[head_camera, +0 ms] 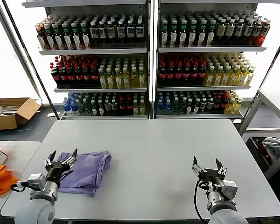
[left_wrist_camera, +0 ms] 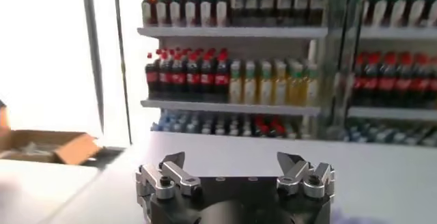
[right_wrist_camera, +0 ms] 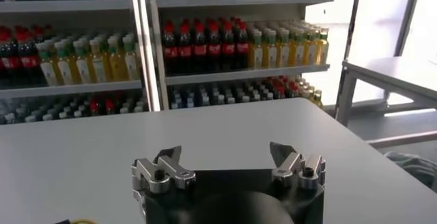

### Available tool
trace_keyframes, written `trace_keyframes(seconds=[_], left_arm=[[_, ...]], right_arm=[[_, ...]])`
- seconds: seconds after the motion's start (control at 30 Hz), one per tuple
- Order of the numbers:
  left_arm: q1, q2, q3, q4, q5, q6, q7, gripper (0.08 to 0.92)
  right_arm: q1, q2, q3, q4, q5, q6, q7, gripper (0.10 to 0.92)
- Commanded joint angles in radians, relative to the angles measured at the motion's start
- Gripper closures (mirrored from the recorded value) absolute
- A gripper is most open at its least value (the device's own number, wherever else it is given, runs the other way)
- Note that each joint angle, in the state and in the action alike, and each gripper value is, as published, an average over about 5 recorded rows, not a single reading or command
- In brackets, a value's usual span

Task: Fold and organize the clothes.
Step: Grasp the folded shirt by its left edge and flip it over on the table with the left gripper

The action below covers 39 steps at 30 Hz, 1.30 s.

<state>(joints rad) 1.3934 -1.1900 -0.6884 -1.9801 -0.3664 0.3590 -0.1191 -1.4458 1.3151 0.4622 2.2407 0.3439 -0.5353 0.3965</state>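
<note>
A lavender T-shirt (head_camera: 88,170) lies folded into a loose bundle on the white table (head_camera: 149,154), near its front left. My left gripper (head_camera: 61,158) hovers open over the bundle's left edge, nothing between its fingers; in the left wrist view the left gripper (left_wrist_camera: 232,160) points level across the table toward the shelves. My right gripper (head_camera: 207,163) stands open and empty near the table's front right, far from the shirt. The right wrist view shows the right gripper (right_wrist_camera: 225,154) with only bare tabletop ahead of it.
Shelves of bottles (head_camera: 149,60) stand behind the table. A cardboard box (head_camera: 9,112) sits on the floor at far left. Bright orange fabric (head_camera: 0,179) lies on a side table to the left. A metal rack (head_camera: 270,135) stands to the right.
</note>
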Motion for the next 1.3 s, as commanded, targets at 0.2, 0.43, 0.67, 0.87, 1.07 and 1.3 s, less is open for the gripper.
trace_keyframes(seconds=[0.2, 0.43, 0.67, 0.87, 1.07, 1.3], left_arm=[[0.044, 0.058, -0.081, 0.134, 0.158, -0.012, 0.087, 0.177], [0.035, 0.064, -0.075, 0.148, 0.006, 0.043, 0.125, 0.177], [0.012, 0.07, -0.082, 0.19, -0.115, 0.083, 0.136, 0.177], [0.007, 0.064, -0.083, 0.198, -0.226, 0.124, 0.144, 0.177], [0.005, 0.06, -0.086, 0.199, -0.276, 0.152, 0.155, 0.177], [0.005, 0.056, -0.087, 0.197, -0.284, 0.16, 0.157, 0.235]], right_arm=[[-0.002, 0.002, -0.005, 0.01, -0.005, -0.005, 0.005, 0.203], [-0.007, 0.006, -0.004, 0.015, -0.014, -0.008, 0.008, 0.203], [-0.014, 0.007, 0.003, 0.015, -0.016, -0.007, 0.007, 0.203], [-0.015, 0.007, 0.003, 0.009, -0.017, -0.005, 0.007, 0.203], [-0.018, 0.006, 0.002, 0.003, -0.019, -0.001, 0.005, 0.203], [-0.017, 0.003, 0.004, 0.005, -0.017, 0.0, 0.004, 0.203]])
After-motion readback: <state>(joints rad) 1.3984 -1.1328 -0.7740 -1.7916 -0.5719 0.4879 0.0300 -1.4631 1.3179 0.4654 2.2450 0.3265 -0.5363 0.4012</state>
